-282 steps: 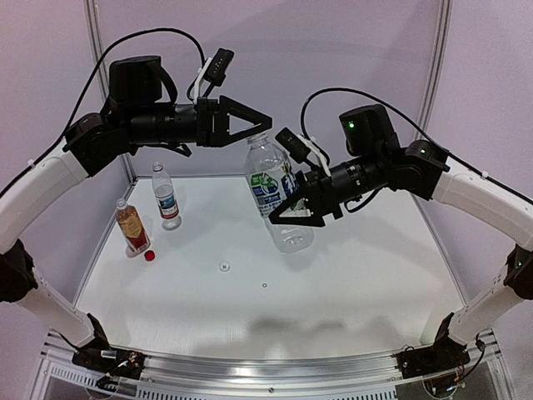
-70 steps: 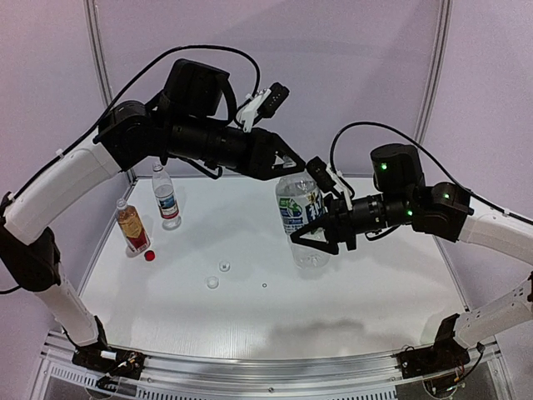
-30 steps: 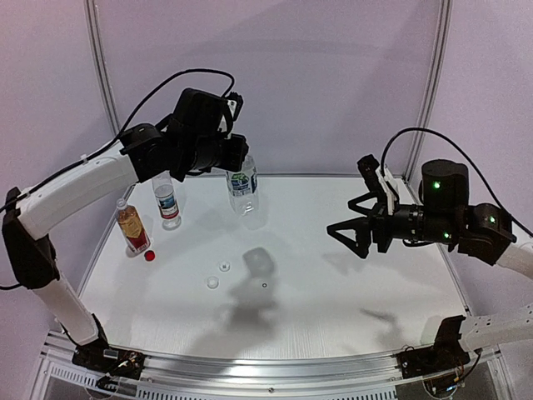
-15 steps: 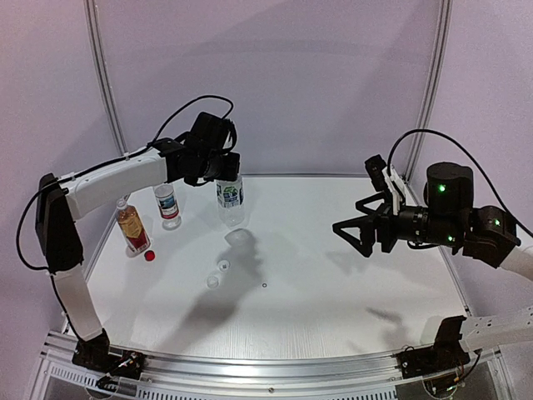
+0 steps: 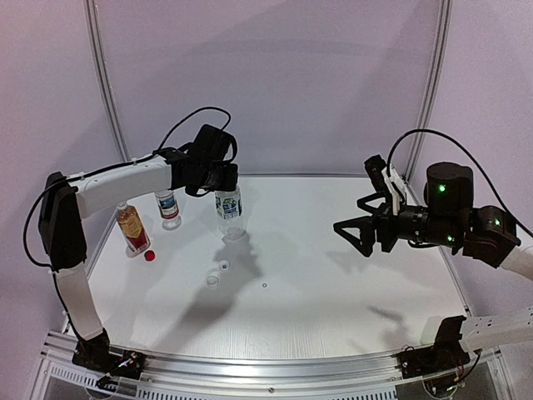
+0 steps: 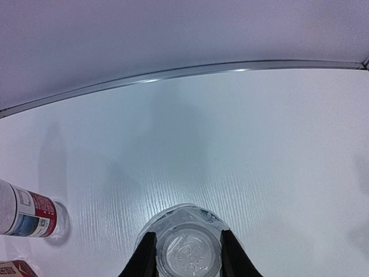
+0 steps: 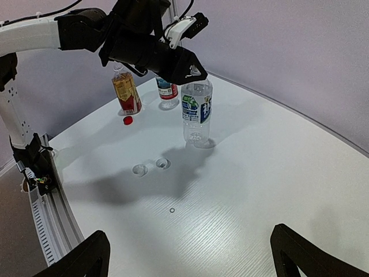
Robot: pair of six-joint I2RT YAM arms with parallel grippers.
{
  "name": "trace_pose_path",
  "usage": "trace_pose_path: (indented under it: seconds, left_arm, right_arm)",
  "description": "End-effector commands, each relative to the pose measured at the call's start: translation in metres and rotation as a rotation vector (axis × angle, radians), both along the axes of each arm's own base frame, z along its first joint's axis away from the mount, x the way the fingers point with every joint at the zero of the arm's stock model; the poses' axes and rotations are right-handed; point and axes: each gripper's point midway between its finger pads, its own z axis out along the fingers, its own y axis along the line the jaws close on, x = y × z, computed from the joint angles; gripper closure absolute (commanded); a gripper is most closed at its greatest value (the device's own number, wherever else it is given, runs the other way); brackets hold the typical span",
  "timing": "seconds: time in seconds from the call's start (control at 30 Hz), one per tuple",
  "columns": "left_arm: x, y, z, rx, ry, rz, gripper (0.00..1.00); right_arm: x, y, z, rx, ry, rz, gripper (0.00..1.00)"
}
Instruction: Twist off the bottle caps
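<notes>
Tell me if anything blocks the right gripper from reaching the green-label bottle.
Nothing visible does. Only bare table lies between the open right gripper and the green-label bottle. The left gripper clamps its top from above, so only the body is free. The two whitish caps lie nearer the front, off that line.

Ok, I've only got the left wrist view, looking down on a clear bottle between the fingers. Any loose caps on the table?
Observer: Three: two whitish caps side by side, and a red cap beside the amber bottle.
Operator: And the right gripper?
Observer: The right gripper hangs open and empty over the table's right side.
Operator: What label is on my bottle?
Observer: The clear bottle in the left gripper has a green-blue label.
</notes>
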Motion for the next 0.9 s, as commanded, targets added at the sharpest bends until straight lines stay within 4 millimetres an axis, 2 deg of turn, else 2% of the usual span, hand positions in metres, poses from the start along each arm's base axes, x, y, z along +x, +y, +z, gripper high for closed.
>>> trace_pose_path:
  seconds: [0.0,0.1,0.23,0.47,0.57,0.77,0.87]
  left_arm:
    - [-0.001,-0.001,-0.021,-0.023,0.046,0.014,0.96]
    - [-0.004,0.001,-0.029,-0.022,0.060,0.033,0.91]
    - [-0.010,0.003,-0.026,-0.004,0.049,0.046,0.76]
    - [-0.026,0.008,-0.028,0.024,0.052,0.066,0.62]
    - [-0.029,0.012,-0.026,0.016,0.045,0.074,0.52]
    - [-0.036,0.012,-0.011,0.003,0.021,0.070,0.41]
    - [-0.040,0.009,-0.004,0.004,0.003,0.061,0.30]
  right_arm:
    - [-0.004,-0.002,0.006,-0.012,-0.015,0.014,0.01]
    - [-0.005,-0.003,0.007,-0.015,-0.017,0.015,0.01]
    - [-0.006,-0.005,0.006,-0.012,-0.022,0.012,0.01]
    - [-0.004,-0.004,0.006,0.005,-0.021,0.004,0.01]
    - [-0.004,-0.004,0.006,0.011,-0.017,0.002,0.01]
    - [-0.004,-0.003,0.006,0.017,-0.013,0.000,0.01]
    - [-0.003,-0.002,0.005,0.022,-0.012,-0.001,0.01]
